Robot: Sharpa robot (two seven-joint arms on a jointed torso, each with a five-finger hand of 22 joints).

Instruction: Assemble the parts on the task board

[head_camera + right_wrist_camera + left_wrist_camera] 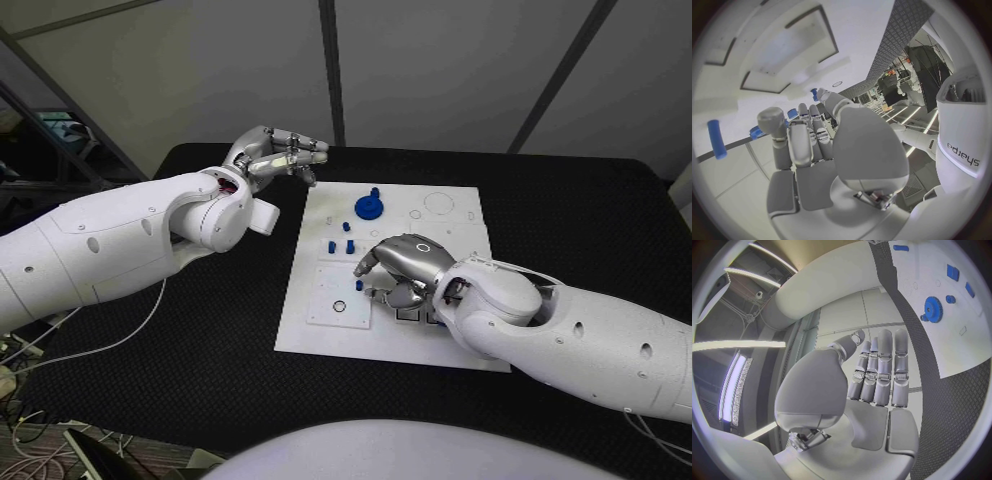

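While we reach: our right hand (405, 262) hovers palm-down over the board (325, 330), empty.
Nearest: small blue pegs (340, 244), just beside its fingertips.
Left hand (277, 155): empty, off-board.

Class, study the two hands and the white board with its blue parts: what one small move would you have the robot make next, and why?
Probably close the right hand on one of the small blue pieces beside its fingers. That hand hovers over the task board, apparently holding nothing, while the left hand is raised off the board's far corner, empty. The blue gear lies loose further off.
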